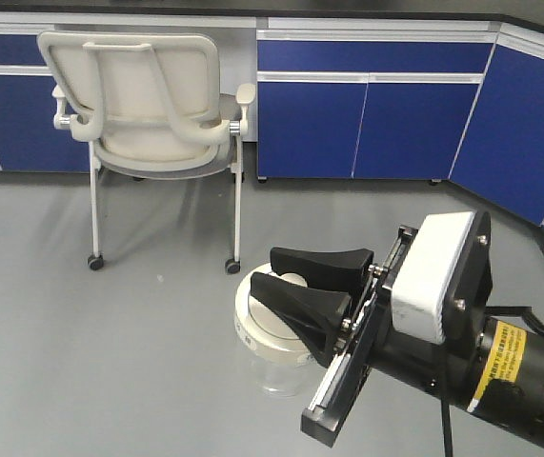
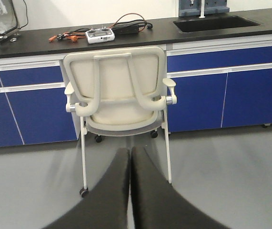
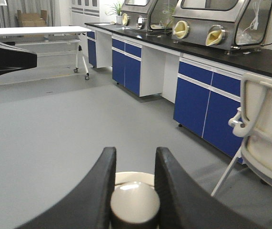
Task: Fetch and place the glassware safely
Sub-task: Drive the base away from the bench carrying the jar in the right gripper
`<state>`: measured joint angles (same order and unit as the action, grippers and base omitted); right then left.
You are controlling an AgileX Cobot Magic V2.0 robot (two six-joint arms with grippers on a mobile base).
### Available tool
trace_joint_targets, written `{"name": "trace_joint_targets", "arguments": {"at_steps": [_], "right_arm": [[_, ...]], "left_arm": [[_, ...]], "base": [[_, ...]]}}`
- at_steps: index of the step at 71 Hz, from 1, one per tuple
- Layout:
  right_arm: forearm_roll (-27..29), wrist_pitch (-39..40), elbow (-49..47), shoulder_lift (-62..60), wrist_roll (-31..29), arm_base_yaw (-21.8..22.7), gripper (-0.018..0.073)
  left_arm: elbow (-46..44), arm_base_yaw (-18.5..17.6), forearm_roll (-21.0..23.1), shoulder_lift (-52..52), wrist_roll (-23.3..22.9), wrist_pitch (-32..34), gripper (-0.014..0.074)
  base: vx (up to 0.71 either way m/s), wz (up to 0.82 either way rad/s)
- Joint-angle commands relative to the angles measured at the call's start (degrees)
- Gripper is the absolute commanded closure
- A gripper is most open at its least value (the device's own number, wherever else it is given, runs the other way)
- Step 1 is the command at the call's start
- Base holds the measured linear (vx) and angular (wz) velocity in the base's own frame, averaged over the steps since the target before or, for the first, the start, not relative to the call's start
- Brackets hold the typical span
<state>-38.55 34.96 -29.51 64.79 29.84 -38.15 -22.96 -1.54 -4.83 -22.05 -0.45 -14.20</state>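
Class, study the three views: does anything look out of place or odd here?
One thing: the right gripper pinches the glass jar only by its lid's knob, with only grey floor around it. If the lid is loose, the glass could drop. Nothing looks spilled or broken.

Lab | glove boxes (image 3: 221,24) | black countertop (image 3: 250,59) | blue cabinets (image 1: 367,114) | sink (image 2: 216,23)

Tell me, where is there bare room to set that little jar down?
The grey floor is widest open, between the jar and the chair. On the black counter, a bare strip lies between the cables and the sink. Its left end, around the white controller, is crowded.
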Motion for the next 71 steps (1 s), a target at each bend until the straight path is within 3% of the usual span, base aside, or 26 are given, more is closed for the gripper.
{"name": "trace_joint_targets", "arguments": {"at_steps": [1, 31, 71], "right_arm": [[1.4, 4.9, -1.9, -1.4, -0.2, 0.0, 0.0563], [1.4, 4.9, -1.9, -1.4, -0.2, 0.0, 0.0563], [1.4, 5.0, -1.9, -1.4, -0.2, 0.0, 0.0563]], "left_arm": [[-1.4, 0.0, 0.4, -0.5, -0.2, 4.0, 0.0603], [-1.4, 0.0, 0.4, -0.5, -0.2, 4.0, 0.0603], [-1.4, 0.0, 0.4, -0.5, -0.2, 4.0, 0.0603]], "base": [[0.38, -0.04], [0.31, -0.24], [0.2, -0.68]]}}
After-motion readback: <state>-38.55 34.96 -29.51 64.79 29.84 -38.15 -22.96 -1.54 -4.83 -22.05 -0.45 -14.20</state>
